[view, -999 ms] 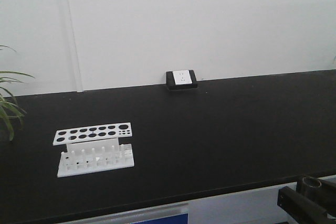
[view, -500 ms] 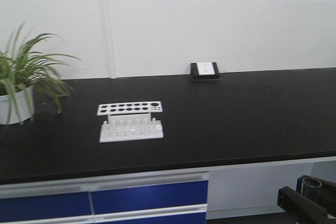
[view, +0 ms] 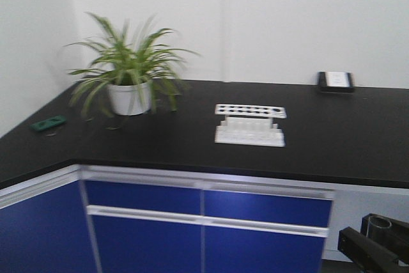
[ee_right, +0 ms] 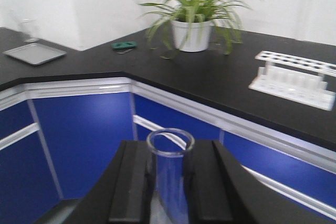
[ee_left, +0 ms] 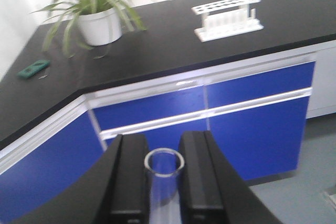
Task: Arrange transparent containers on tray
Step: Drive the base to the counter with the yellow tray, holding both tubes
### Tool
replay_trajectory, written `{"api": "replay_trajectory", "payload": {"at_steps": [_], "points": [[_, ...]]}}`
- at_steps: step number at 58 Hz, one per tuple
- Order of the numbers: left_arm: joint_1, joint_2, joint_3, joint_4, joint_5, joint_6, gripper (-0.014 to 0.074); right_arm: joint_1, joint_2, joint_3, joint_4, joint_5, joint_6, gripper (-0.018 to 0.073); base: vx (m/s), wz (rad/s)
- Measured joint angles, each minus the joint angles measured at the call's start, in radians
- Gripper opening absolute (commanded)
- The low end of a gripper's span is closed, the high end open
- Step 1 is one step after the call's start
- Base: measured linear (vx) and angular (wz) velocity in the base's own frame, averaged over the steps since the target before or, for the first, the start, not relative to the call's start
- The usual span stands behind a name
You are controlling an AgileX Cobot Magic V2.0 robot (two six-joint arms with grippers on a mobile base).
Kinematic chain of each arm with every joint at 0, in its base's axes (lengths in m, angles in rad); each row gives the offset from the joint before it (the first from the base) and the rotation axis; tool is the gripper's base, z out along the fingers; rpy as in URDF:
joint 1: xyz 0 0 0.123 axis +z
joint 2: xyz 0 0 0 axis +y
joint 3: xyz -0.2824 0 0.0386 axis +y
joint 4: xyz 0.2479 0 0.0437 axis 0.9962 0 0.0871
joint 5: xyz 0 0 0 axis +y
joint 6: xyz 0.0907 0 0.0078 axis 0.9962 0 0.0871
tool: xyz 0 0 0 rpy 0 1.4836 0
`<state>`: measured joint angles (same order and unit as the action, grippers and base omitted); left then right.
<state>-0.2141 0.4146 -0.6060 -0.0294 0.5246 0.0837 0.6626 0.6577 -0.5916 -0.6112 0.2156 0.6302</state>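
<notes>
The left gripper (ee_left: 164, 149) was clamped on a clear glass beaker (ee_left: 164, 179); the right gripper (ee_right: 169, 153) squeezed another clear glass container (ee_right: 169, 182), both facing blue cabinets (ee_left: 252, 111).

Potted plant (view: 130, 87), white tube rack (view: 250, 126) and small green object (view: 48, 123) well apart on black counter (view: 185, 142).

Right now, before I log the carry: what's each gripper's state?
Left gripper: closed on a clear glass container.
Right gripper: closed on a second clear glass container.
</notes>
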Motion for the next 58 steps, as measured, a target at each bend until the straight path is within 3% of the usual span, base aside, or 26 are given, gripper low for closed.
{"api": "replay_trajectory", "payload": {"at_steps": [58], "points": [[0.0,0.0,0.0,0.0,0.0,0.0,-0.0001,0.0,0.0,0.0,0.0,0.0,0.0,-0.0011,-0.25,0.61]]}}
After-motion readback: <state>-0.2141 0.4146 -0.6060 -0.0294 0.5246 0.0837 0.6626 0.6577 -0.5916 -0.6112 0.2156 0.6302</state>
